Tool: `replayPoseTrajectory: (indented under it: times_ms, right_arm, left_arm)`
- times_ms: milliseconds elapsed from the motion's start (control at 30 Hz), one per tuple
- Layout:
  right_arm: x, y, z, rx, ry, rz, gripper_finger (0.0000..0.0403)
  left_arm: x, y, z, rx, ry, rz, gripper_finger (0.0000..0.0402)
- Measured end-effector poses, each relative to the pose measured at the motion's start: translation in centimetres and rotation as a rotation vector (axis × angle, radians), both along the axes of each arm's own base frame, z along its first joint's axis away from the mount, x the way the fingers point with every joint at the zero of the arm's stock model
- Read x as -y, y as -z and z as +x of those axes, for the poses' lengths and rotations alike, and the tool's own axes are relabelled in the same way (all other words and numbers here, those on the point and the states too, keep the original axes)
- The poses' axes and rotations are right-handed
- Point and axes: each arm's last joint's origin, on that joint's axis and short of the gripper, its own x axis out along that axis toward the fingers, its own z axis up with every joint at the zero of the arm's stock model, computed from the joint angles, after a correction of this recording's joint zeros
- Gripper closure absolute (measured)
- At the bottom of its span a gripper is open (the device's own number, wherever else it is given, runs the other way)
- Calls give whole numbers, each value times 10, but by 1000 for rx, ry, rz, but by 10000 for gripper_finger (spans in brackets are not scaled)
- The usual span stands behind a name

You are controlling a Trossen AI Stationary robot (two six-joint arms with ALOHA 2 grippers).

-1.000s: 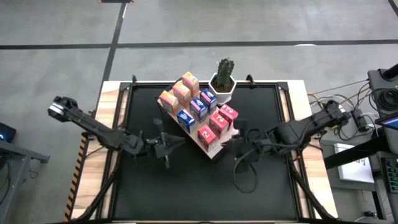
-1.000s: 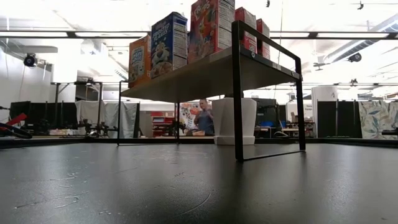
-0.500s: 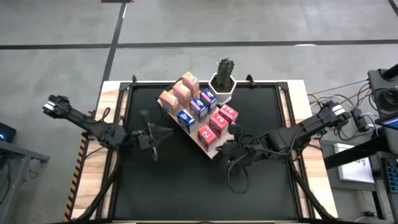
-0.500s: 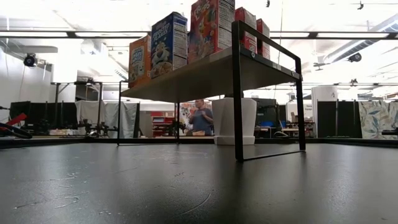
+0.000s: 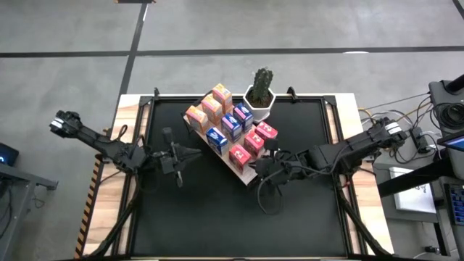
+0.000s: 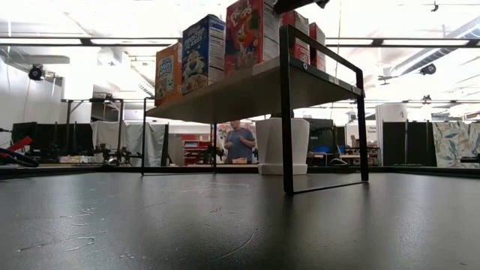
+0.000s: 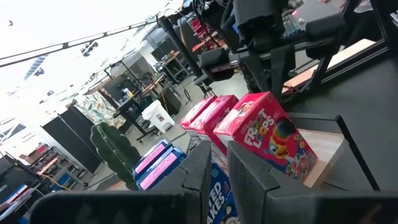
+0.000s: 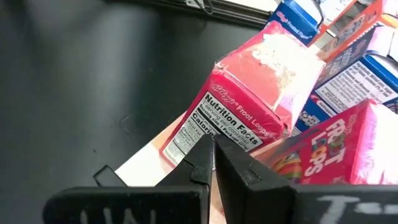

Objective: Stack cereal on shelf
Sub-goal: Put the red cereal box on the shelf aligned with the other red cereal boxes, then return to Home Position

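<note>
While the left pincer (image 5: 177, 157) waits nearly closed, the right pincer (image 5: 255, 166), fingers together, reaches the shelf (image 5: 249, 176) corner.

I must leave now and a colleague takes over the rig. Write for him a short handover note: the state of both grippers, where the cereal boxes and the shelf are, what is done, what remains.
Left gripper: nearly shut, empty, above the bare table to the left of the shelf.
Right gripper: shut, empty, at the shelf's near corner, right beside the nearest red box.
Cereal: nine boxes stand on the shelf in three rows, orange, blue, red. The shelf stands slantwise on the table, next to the potted cactus.
Done: all visible boxes are on the shelf.
Left: probably only straightening the nearest red box, then pulling both arms back.
</note>
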Motion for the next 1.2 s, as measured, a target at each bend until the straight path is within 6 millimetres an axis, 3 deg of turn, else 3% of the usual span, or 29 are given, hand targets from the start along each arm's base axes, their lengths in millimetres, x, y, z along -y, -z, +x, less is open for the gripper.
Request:
replayPoseTrajectory:
  times_ms: [400, 633, 800, 1000, 1200]
  right_arm:
    - [0, -5, -3, 5, -10, -2, 394]
    - [7, -22, -33, -6, 68, 106, 394]
    - [14, -23, -52, -37, 107, 122, 394]
    - [18, -18, -63, 32, 23, 87, 394]
    - [21, -12, -86, 218, -222, 98, 394]
  left_arm:
    - [0, 1, 0, -6, 0, 2, 365]
    - [0, 4, 0, -33, 0, 2, 365]
    - [0, 5, 0, -44, 0, 7, 365]
    - [-1, 6, -5, -72, 6, 16, 365]
    - [-8, -1, -32, -76, 121, -107, 365]
